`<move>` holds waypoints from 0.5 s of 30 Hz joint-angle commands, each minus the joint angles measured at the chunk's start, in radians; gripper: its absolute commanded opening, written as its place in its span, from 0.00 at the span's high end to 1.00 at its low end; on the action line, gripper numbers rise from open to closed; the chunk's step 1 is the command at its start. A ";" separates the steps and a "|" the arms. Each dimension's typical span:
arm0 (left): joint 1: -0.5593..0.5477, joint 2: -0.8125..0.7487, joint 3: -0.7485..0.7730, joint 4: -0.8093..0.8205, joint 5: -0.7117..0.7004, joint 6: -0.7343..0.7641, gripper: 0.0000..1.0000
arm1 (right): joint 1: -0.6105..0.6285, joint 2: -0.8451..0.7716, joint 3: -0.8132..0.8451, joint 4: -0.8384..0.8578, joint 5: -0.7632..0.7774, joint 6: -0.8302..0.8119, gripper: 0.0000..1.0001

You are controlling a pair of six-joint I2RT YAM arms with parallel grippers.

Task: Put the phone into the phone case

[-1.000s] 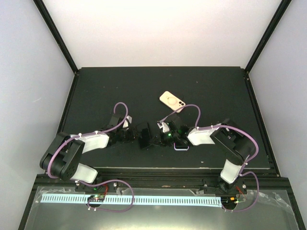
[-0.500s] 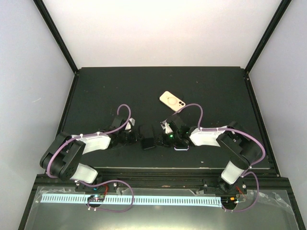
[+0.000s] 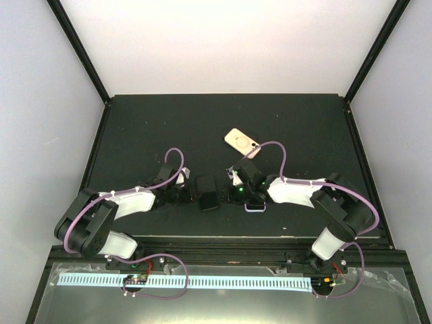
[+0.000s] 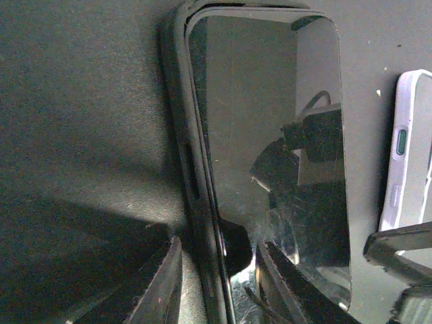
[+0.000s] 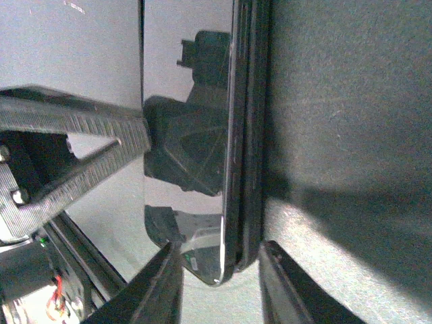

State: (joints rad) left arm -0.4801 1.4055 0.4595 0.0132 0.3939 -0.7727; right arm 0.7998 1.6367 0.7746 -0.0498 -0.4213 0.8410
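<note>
One matte black table carries the work. Centred near its front edge, between both pincers, is the glossy black-screened phone, its long edges wrapped by the black rubbery phone case. My left pincer straddles one cased edge; whether it clamps, I cannot tell. My right pincer straddles the opposite edge, jaws parted, slack on the screen side.
</note>
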 commanded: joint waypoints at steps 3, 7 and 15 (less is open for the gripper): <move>-0.002 -0.016 0.030 -0.078 -0.056 0.016 0.65 | -0.002 0.035 0.068 -0.006 0.039 -0.022 0.55; 0.002 -0.011 0.032 -0.079 -0.057 0.016 0.63 | -0.002 0.086 0.098 0.012 0.033 -0.017 0.54; 0.002 -0.004 0.011 -0.066 -0.044 0.023 0.66 | -0.003 0.181 0.126 0.050 0.013 -0.001 0.48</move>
State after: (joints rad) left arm -0.4801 1.3949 0.4698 -0.0158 0.3702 -0.7666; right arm 0.7998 1.7836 0.8841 -0.0380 -0.3996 0.8337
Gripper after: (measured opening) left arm 0.353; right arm 0.507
